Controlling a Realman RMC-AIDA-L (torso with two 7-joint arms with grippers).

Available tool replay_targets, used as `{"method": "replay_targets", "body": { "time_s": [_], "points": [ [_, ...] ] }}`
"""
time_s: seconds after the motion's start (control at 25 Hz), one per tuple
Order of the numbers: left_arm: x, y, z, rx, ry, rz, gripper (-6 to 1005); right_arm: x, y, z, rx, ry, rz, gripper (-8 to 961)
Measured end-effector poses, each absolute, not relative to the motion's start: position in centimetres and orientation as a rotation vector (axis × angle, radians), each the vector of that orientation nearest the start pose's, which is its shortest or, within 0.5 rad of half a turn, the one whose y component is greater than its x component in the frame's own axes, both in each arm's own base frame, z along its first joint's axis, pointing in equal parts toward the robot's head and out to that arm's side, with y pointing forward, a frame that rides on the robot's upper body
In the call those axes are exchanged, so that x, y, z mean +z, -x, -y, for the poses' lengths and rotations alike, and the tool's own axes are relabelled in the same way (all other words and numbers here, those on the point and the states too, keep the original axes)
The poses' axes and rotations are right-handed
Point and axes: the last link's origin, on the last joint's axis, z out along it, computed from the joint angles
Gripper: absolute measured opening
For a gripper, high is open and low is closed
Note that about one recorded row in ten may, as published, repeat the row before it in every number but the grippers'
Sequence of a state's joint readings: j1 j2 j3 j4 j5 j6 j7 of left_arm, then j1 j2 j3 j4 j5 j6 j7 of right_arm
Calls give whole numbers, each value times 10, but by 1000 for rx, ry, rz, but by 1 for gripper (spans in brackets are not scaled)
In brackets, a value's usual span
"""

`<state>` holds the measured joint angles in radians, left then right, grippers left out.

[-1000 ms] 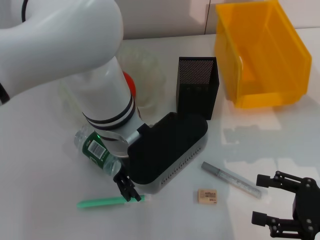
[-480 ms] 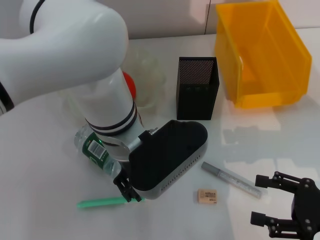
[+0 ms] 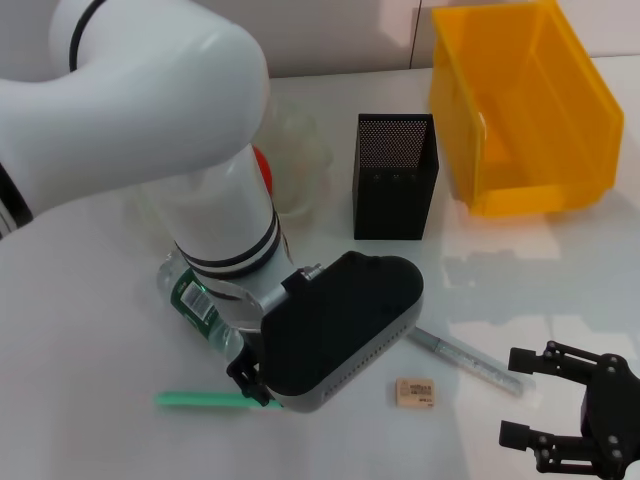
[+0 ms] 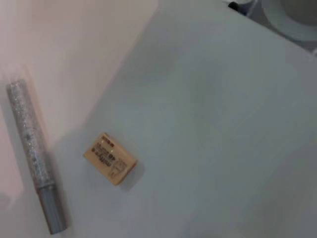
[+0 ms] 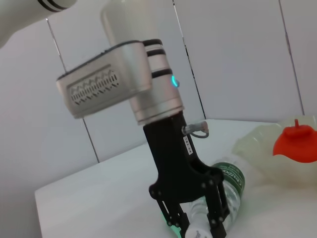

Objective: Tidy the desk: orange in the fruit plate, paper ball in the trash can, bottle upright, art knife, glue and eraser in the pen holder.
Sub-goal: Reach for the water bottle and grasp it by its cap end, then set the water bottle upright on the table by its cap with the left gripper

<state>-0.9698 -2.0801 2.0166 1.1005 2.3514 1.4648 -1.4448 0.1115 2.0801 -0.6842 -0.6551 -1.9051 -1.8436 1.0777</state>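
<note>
The left gripper (image 3: 255, 388) is down low on the white table (image 3: 90, 330), at the near left. Its black fingers (image 5: 214, 214) are closing around the white cap end of the bottle (image 3: 195, 300). The bottle lies on its side, and its green label shows just left of the big white arm. A green stick (image 3: 200, 400) lies flat on the table right by the gripper.

The right gripper (image 3: 560, 418) sits at the near right corner. It is open and holds nothing.

The eraser (image 3: 414, 392) lies on the table between the two grippers, a little to the right of the left one. A silver pen-like stick (image 3: 470, 362) lies just beyond it, tilted, near but not touching.

The pen holder (image 3: 394, 176) stands upright farther back in the middle. The trash can (image 3: 525, 105) stands at the far right, well apart from the eraser. The orange (image 5: 297, 144) sits in the fruit plate (image 3: 300, 150) at the back left, mostly hidden behind the arm.
</note>
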Motion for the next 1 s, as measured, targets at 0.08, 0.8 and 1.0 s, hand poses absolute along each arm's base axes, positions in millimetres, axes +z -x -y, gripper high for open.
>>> {"method": "replay_targets", "body": {
  "time_s": [0.08,0.8,1.0],
  "points": [
    [-114,94,-311,939,2933,-1596,465,10,-333,-183,890,2647,-637,826],
    [-20,79,-342,68,3161,-909,450,16,-331,-187,891,2655,-648,824],
    [0,95,-346,-68,3133,-727,449,19,-328,-194,879,2671,-609,823]
  ]
}}
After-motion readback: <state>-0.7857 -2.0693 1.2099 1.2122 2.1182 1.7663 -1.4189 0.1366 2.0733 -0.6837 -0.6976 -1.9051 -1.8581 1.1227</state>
